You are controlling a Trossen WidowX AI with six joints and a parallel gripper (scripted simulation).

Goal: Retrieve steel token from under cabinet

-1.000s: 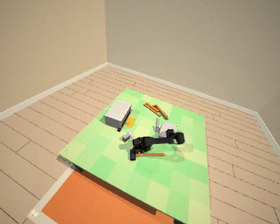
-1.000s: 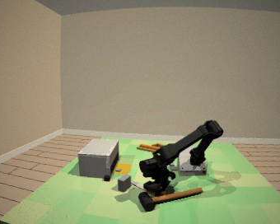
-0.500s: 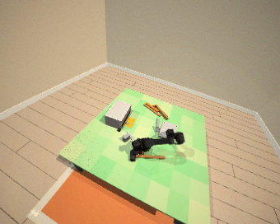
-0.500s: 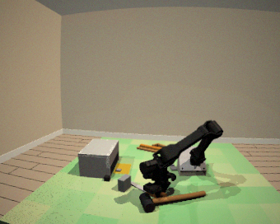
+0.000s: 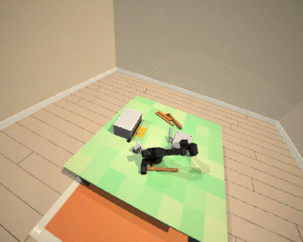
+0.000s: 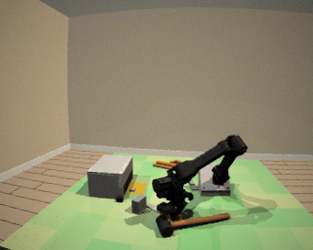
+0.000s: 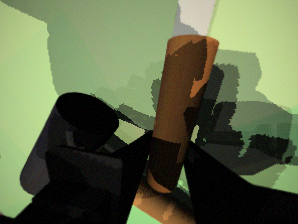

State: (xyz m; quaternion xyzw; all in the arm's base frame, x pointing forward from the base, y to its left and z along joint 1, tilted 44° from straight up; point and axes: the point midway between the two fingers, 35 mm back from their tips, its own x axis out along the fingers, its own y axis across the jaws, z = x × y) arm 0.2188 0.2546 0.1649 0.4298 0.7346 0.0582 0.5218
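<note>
The token, a small grey piece (image 5: 137, 133) (image 6: 133, 189), shows on the yellow marked area (image 5: 143, 131) (image 6: 140, 186), near its cabinet-side edge; whether it is wholly inside is too small to tell. The grey cabinet (image 5: 127, 123) (image 6: 110, 176) stands beside the area. My gripper (image 6: 173, 214) (image 7: 167, 138) is shut on the wooden handle (image 7: 182, 85) of a tool. A pale metal strip (image 7: 196, 15) runs from the handle to a grey block-shaped head (image 5: 136, 150) (image 6: 139, 204), which is low over the table, outside the marked area and apart from the token. Its exact height is unclear.
A mallet with a black head (image 5: 143, 166) (image 6: 165, 226) (image 7: 70, 142) and wooden handle (image 5: 165, 169) (image 6: 203, 220) lies beside and under the gripper. Wooden sticks (image 5: 165, 117) (image 6: 165, 164) lie at the back. A small dark block (image 5: 129, 141) (image 6: 120, 198) sits at the cabinet's front corner.
</note>
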